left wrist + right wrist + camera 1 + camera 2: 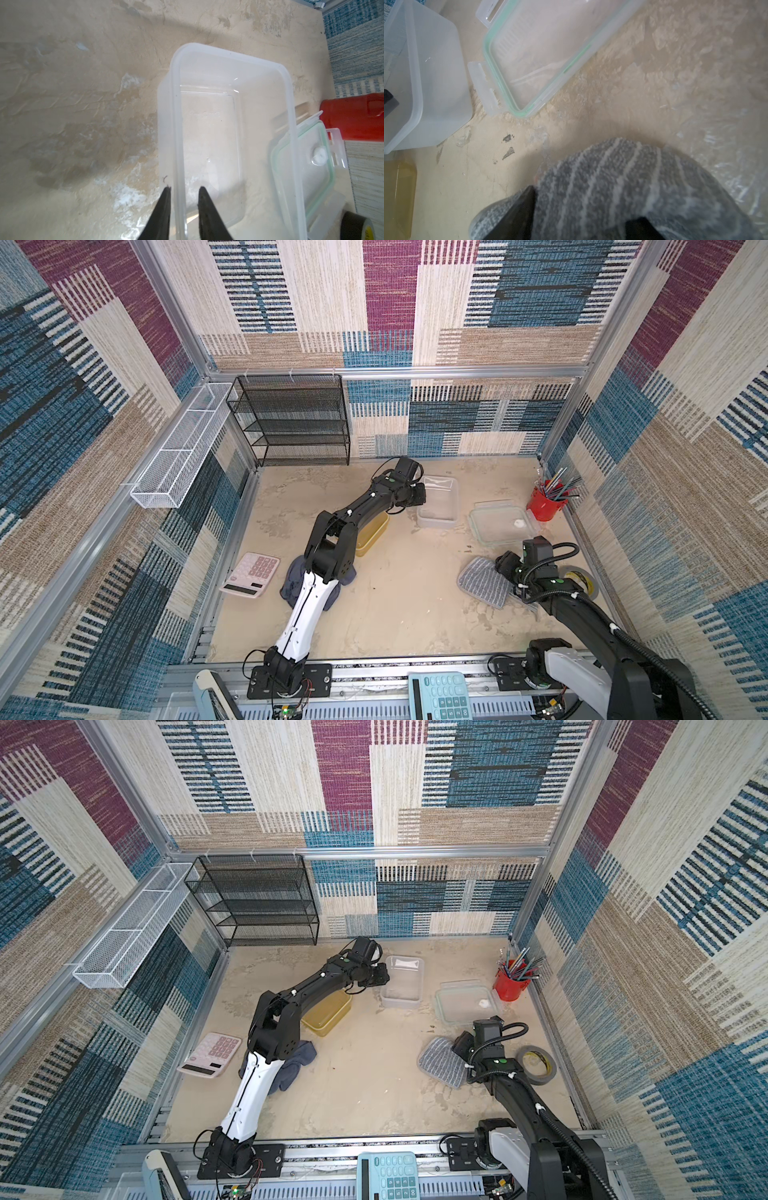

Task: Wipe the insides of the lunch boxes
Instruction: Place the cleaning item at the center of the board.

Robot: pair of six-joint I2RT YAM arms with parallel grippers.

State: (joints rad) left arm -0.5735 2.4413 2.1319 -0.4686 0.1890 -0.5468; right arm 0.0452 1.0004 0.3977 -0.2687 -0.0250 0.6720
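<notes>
The clear lunch box (438, 506) (402, 982) stands open near the back middle of the table. My left gripper (419, 495) (184, 188) is open, its fingers straddling the box's near side wall (176, 145) with a gap on both sides. The amber lunch box (372, 537) (396, 197) is partly hidden under my left arm. A clear lid with a green seal (498, 522) (539, 52) lies to the right of the clear box. My right gripper (500, 564) (585, 202) is open, jaws wide over a grey striped cloth (484, 580) (623, 176) lying on the table.
A red pen cup (544, 504) stands at the back right, a tape roll (582, 578) by my right arm. A pink calculator (251, 574) and a dark blue cloth (291, 585) lie front left. A black mesh shelf (291, 418) lines the back wall.
</notes>
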